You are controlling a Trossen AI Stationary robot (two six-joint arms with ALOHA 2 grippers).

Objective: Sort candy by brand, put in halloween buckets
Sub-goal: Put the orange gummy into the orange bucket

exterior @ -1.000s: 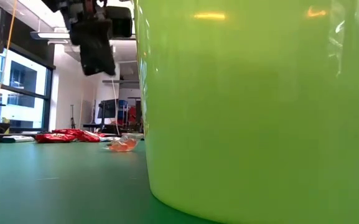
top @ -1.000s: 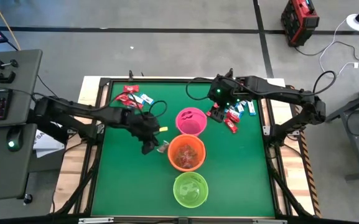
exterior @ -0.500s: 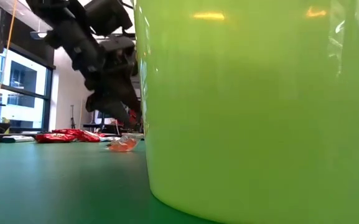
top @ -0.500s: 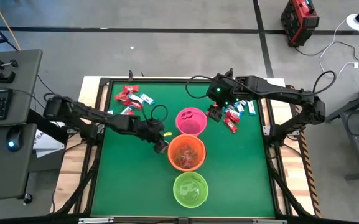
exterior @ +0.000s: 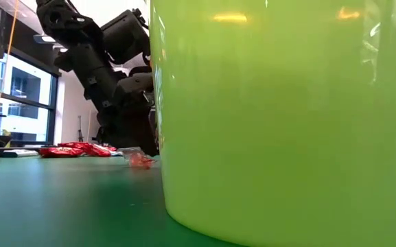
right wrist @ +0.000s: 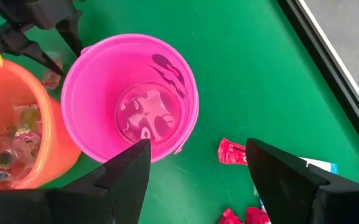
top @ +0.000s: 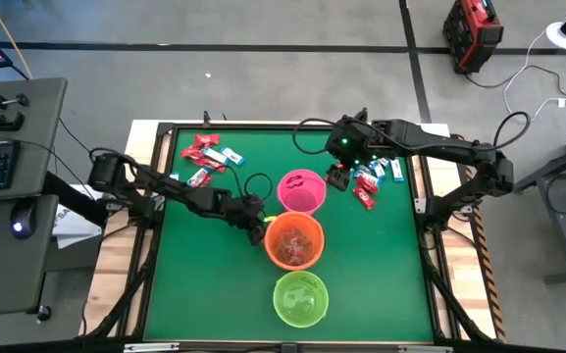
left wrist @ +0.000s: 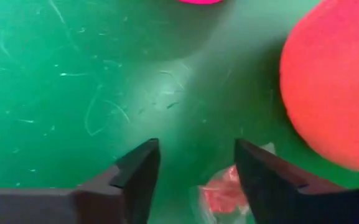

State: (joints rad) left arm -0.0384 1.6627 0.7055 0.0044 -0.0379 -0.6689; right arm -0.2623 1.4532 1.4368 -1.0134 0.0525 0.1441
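High view: left gripper (top: 256, 227) sat low on the mat beside the orange bucket (top: 293, 240); right gripper (top: 339, 176) hung between pink bucket (top: 301, 191) and a candy pile (top: 369, 182). More candy (top: 207, 154) lay behind the left arm.

Low view: green bucket (exterior: 287, 116) filled the right part of the frame.

Left wrist: fingers apart, a stray candy (left wrist: 224, 193) just ahead, not gripped.

Right wrist: fingers apart, nothing held; pink bucket empty, orange part-filled. Most sorting prob. still left.

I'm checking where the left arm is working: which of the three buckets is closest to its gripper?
The orange bucket, the middle one. The left gripper is low beside its rim, over a loose candy; the pink bucket and green bucket are farther off.
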